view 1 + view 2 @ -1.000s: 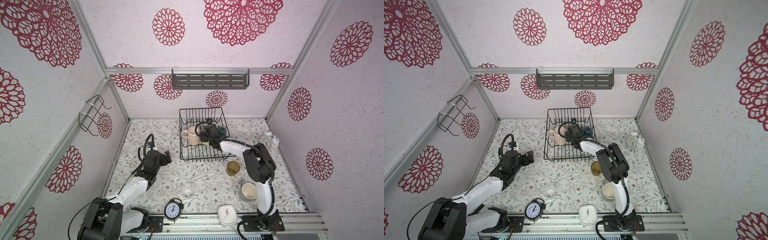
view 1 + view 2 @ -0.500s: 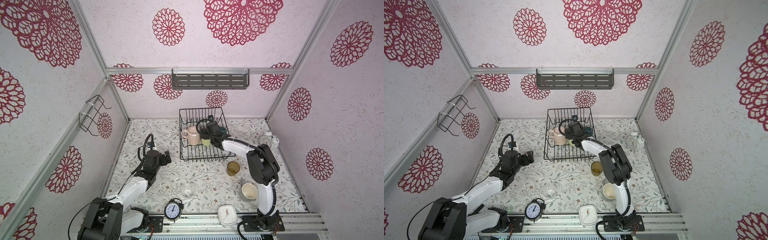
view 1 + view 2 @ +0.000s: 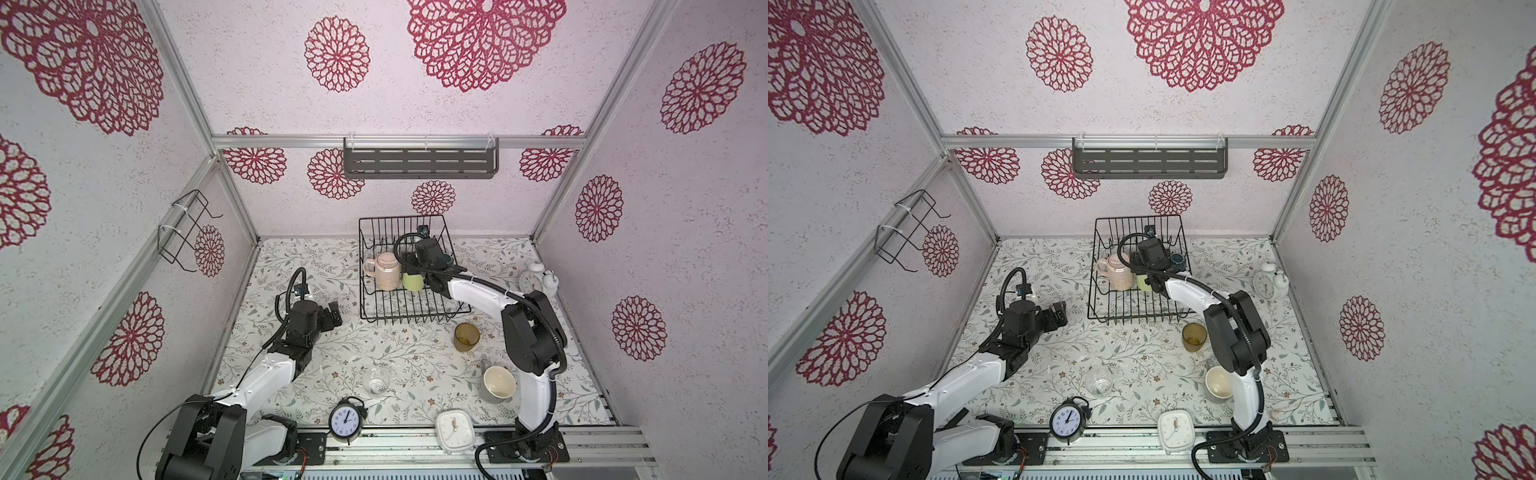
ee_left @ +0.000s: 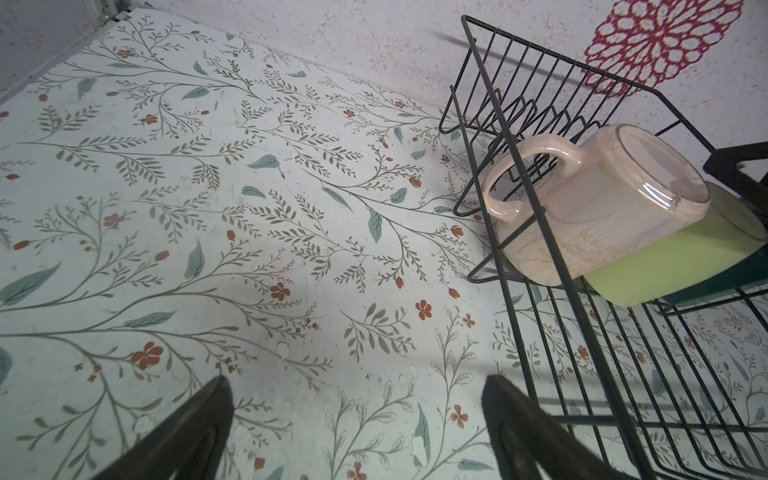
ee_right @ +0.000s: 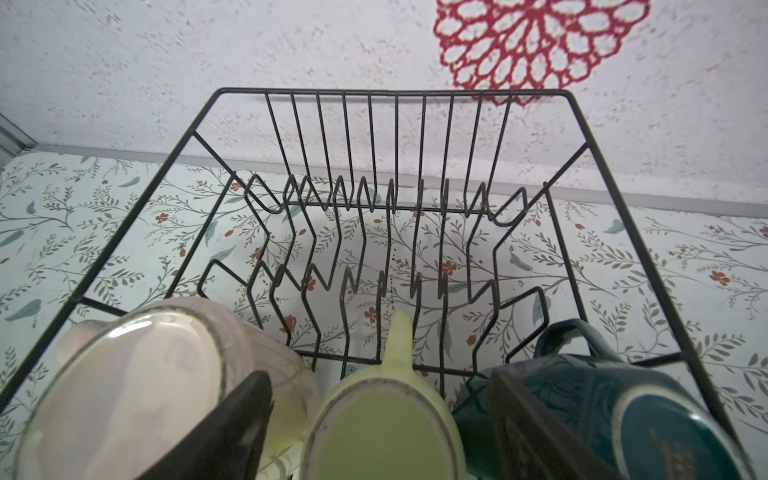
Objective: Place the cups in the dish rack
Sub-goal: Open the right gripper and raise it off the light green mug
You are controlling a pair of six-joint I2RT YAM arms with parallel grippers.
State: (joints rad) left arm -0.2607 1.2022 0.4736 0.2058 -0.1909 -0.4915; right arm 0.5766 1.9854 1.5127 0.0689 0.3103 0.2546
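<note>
Left arm (image 3: 266, 376) and right arm (image 3: 478, 293): glossy white link shells between matte black joint housings, black bases on an aluminium rail (image 3: 395, 449), ribbed black cables (image 3: 557, 332) at the wrists, and black tapered left claw (image 3: 330, 313) and right claw (image 5: 378, 415).
</note>
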